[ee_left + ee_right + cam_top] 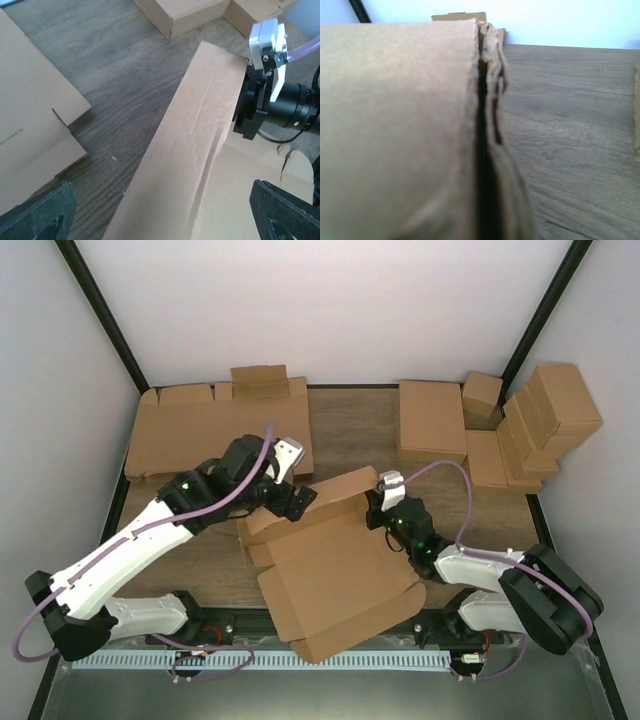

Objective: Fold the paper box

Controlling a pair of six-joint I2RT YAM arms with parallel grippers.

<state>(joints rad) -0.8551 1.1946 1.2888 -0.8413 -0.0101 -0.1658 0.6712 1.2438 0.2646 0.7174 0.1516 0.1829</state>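
The paper box (335, 570) lies half-made in the middle of the table (350, 430), between the two arms. Its big flat panel points toward the front edge and one long wall (320, 502) is raised along the far side. The right gripper (385, 505) is pinched shut on the right-hand end of that wall, and its own camera sees up close the doubled cardboard layers gaping a little at the edge. The left gripper (288, 502) hangs over the wall's other stretch with its fingers (37, 215) spread wide to either side, gripping nothing. To me the weak spot is that single pinch at the corner. If the right arm pulls or twists, the folded layers could spring apart or crease in the wrong place. With the left side loose, the whole sheet could swivel on the wood. The near corner seems to reach past the front edge, so a shove might slide it off. The pile of flat blanks (200, 435) and the finished boxes (545, 415) stand well apart.
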